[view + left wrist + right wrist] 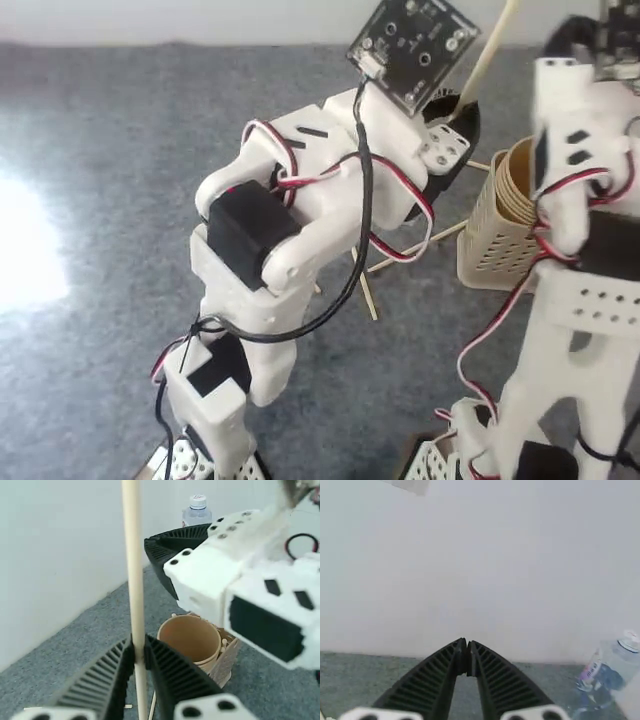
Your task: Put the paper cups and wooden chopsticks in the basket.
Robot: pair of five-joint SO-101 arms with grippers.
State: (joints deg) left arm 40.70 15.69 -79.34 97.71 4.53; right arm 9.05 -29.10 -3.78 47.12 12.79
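My left gripper [139,652] is shut on a wooden chopstick [131,555] that stands upright between its fingers. In the high view this gripper [455,118] hangs raised just left of the beige perforated basket [488,255], with the chopstick [490,50] slanting up past it. Stacked paper cups [520,185] sit inside the basket [226,662], and the open mouth of a cup [190,637] lies below the held chopstick. Loose chopsticks [368,290] lie on the grey table by the basket. My right gripper [468,660] is shut on nothing and faces a pale wall.
The white right arm [570,250] stands tall directly beside the basket, and its body [250,580] crowds the space above it. A water bottle [197,510] stands by the wall behind, also a water bottle [615,675] in the right wrist view.
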